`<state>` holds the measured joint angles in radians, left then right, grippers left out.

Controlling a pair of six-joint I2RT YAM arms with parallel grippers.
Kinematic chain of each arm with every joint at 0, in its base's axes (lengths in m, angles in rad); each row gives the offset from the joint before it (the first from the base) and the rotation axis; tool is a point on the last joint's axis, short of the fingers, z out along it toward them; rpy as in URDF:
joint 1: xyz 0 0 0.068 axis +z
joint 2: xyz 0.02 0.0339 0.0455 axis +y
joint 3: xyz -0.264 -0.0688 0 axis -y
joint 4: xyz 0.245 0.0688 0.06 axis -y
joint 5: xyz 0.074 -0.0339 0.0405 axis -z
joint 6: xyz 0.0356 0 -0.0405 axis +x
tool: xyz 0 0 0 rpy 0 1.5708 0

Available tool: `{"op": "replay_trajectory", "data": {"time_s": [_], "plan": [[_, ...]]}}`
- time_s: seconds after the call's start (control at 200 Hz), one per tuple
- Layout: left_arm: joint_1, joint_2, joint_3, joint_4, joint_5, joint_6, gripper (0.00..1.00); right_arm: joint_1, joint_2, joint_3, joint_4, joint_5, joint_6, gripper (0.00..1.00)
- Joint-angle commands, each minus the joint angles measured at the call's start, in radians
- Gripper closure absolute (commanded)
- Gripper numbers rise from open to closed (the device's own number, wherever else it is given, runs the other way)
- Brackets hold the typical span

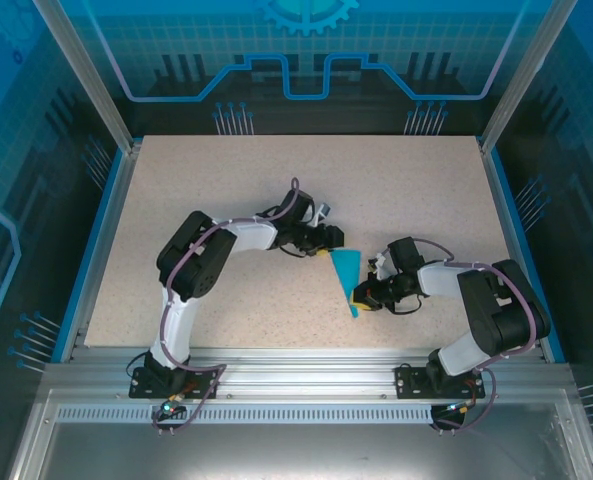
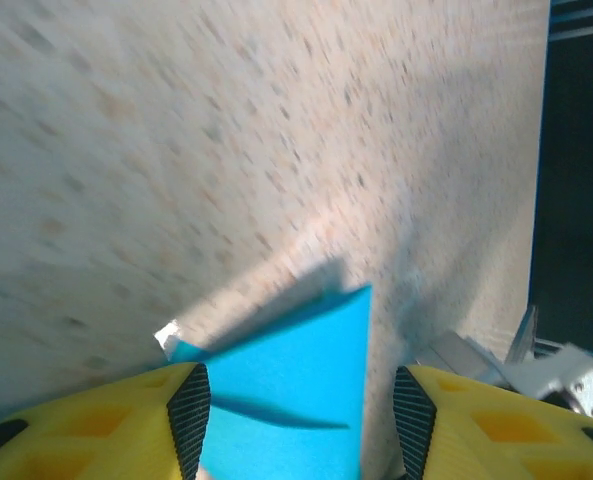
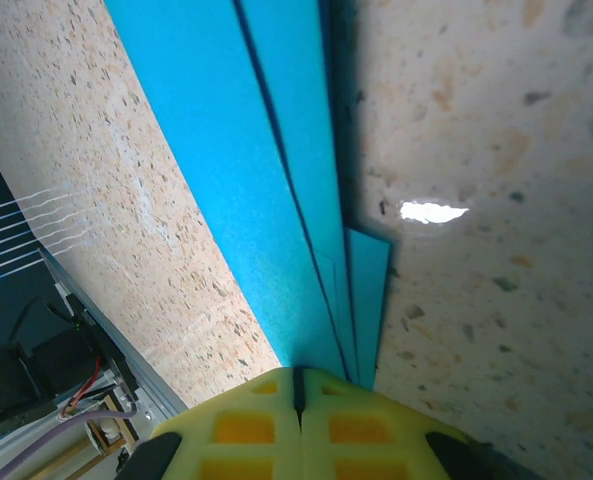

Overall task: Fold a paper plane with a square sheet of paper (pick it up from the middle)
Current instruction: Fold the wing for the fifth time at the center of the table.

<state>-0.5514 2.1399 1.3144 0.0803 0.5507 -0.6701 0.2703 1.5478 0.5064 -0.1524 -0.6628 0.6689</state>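
Right wrist revealed stacked layers in the paper plane (image 3: 266, 180), pinched by the right gripper (image 3: 298, 385); the left gripper (image 2: 299, 405) straddled it, parted.

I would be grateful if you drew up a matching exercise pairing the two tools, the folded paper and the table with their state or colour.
1. left tool
2. right tool
3. folded paper
4. table

a. speckled beige
b. shut, at the paper's pointed end
c. teal-blue, in layers
d. open, a finger on either side of the paper's wide end

Pairs: 1-d, 2-b, 3-c, 4-a.
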Motion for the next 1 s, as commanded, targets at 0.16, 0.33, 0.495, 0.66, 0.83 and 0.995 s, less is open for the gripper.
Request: {"op": "replay_trajectory", "data": {"time_s": [0.16,0.33,0.495,0.66,0.83,0.995], "plan": [[0.054,-0.078,0.027,-0.085,-0.014,0.037,0.44,0.047,0.055,0.001,-0.034,0.135,-0.030,1.00],[0.013,-0.254,-0.082,-0.065,-0.021,-0.010,0.45,0.046,0.053,0.031,-0.028,0.117,-0.046,1.00],[-0.095,-0.294,-0.191,0.016,-0.035,-0.093,0.56,0.047,0.063,0.032,-0.007,0.120,-0.044,1.00],[-0.171,-0.251,-0.238,0.079,-0.077,-0.170,0.61,0.046,0.079,0.030,0.013,0.113,-0.045,1.00],[-0.200,-0.211,-0.275,0.147,-0.098,-0.239,0.63,0.047,0.090,0.028,0.018,0.115,-0.046,1.00],[-0.215,-0.182,-0.285,0.175,-0.083,-0.258,0.62,0.047,0.104,0.026,0.031,0.113,-0.040,1.00]]}}
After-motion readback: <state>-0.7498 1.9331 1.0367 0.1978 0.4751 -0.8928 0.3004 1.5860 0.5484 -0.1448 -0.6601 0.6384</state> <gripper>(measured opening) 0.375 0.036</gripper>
